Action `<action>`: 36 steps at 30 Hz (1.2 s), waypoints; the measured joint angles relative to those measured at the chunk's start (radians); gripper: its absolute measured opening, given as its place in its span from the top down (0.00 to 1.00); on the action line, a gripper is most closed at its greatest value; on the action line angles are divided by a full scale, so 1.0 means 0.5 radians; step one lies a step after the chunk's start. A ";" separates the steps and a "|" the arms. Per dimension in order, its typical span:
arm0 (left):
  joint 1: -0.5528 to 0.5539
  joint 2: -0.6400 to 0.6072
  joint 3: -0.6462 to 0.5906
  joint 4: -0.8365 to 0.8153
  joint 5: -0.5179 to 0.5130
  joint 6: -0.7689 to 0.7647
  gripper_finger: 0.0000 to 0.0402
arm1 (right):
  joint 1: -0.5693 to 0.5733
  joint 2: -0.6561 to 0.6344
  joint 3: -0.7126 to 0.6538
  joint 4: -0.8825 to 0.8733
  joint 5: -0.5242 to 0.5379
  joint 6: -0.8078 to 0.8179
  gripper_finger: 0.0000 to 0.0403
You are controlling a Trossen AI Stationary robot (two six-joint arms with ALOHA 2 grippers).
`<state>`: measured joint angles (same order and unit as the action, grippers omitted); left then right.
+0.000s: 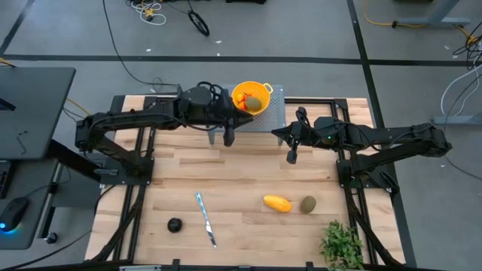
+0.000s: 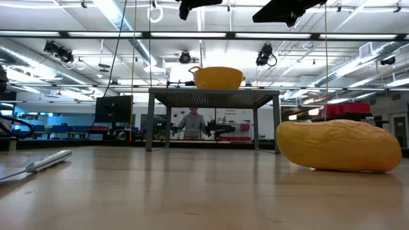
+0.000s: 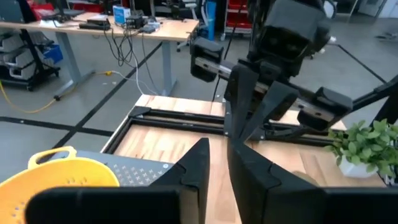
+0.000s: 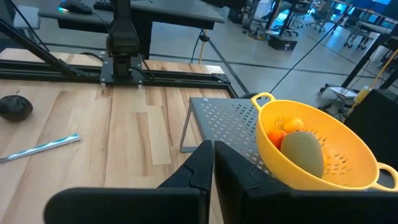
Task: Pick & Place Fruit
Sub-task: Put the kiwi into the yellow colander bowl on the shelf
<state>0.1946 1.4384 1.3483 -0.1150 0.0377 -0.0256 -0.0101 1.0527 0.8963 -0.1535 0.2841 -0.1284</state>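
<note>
black round fruit (image 1: 175,224), matte and near-spherical, lay on the pale plank table (image 1: 241,181) toward the left of its near edge; also showed in the right wrist view (image 4: 15,107). just right of it, slim silver knife (image 1: 205,218), flat and shiny, stretched lengthwise on the wood. above these, left gripper (image 1: 228,138) hung over the far part of the table, just beside the grey perforated metal stand (image 1: 276,105); dark angular fingers (image 3: 200,163) nearly pressed together with a thin gap, clenched on nothing. on that stand sat a yellow plastic colander (image 1: 251,98), round, holed, with loop handles, holding an olive-green oval fruit (image 4: 303,153), smooth-skinned, leaning against small orange-red fruit (image 4: 277,137) behind it. further right, right gripper (image 1: 291,156) hovered over bare wood near the table's middle, fingers (image 4: 203,163) closed flat against each other, gripping nothing. on the near right of the table lay a yellow-orange oblong fruit (image 1: 277,203), smooth and slightly waxy, looming large in the low view (image 2: 339,145); close beside it, apart, a second olive-green oval fruit (image 1: 308,204). at the near right corner stood a leafy green plant (image 1: 341,245), small crinkled leaves. in the low view, a person (image 2: 192,122) sat far behind the stand.
</note>
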 joint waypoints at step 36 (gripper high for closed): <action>-0.440 -0.346 0.001 -0.365 -0.090 0.028 0.98 | 0.035 -0.001 0.000 0.062 -0.015 0.066 0.94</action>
<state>-0.0254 1.2655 1.3487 -0.2977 -0.0072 -0.0117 0.0073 1.0523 0.8963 -0.1227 0.2768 -0.0956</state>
